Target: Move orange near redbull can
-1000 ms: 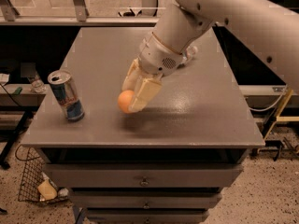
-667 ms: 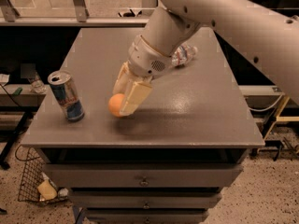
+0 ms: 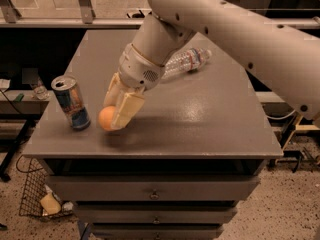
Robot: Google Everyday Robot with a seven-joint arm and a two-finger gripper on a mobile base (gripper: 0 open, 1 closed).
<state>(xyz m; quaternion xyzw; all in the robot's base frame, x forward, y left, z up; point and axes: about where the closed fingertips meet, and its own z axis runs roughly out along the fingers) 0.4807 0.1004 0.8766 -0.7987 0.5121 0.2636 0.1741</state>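
Note:
The orange (image 3: 105,118) is a small round fruit held between my gripper's (image 3: 114,115) cream fingers (image 3: 125,110), low over the grey table top (image 3: 200,114) near its front left. The gripper is shut on it. The redbull can (image 3: 71,102), blue and silver with a silver top, stands upright just left of the orange, a small gap apart. My white arm reaches in from the upper right.
A clear plastic water bottle (image 3: 187,61) lies on its side at the back of the table, behind my wrist. The table's front edge runs just below the orange. Drawers sit under the top. A wire basket (image 3: 37,199) stands on the floor at the lower left.
My gripper has carried the orange left and slightly down, toward the redbull can. The gap between orange and can has shrunk. The can has not moved.

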